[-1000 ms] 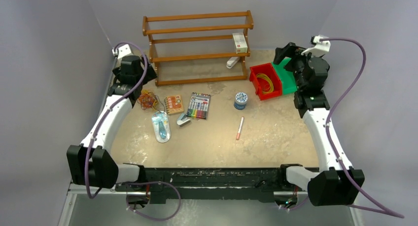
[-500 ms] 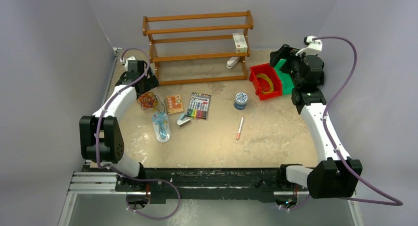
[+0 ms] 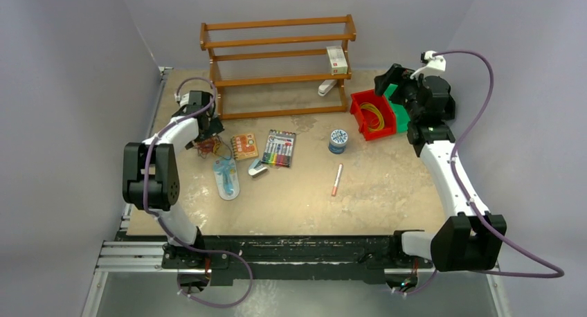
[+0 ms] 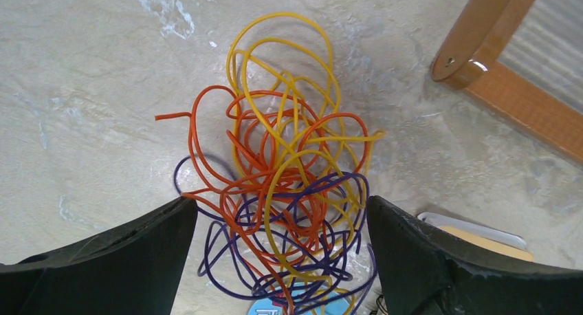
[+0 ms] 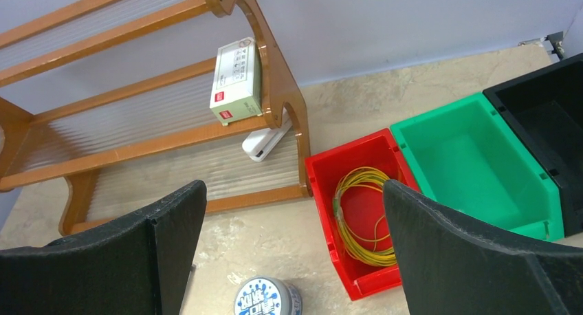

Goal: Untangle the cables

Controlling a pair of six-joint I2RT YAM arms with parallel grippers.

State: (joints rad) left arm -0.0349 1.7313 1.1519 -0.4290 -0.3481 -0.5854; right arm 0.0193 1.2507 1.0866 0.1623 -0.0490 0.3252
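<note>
The cables (image 4: 289,184) lie in one knot of thin yellow, orange-red and dark purple loops on the table at the left (image 3: 206,145). My left gripper (image 4: 280,205) hangs open just over the knot, one finger on each side of its near part, with nothing held; from above, the left gripper (image 3: 207,131) covers part of it. A separate coil of yellow wire (image 5: 364,219) rests in a red bin (image 3: 358,113). My right gripper (image 5: 294,191) is open and empty in the air above the red bin (image 5: 320,184), at the back right (image 3: 392,80).
A wooden rack (image 3: 277,54) stands at the back with a small box (image 3: 337,59). A notebook (image 3: 244,146), marker set (image 3: 279,149), blue packet (image 3: 226,177), stapler (image 3: 257,168), round tin (image 3: 338,140) and pen (image 3: 336,179) lie mid-table. Green bin (image 3: 403,109) and black bin (image 5: 550,109) adjoin the red one.
The left arm has folded back at the elbow and its gripper has come down over the knot. The right gripper has drifted left towards the red bin. Both stay open.
</note>
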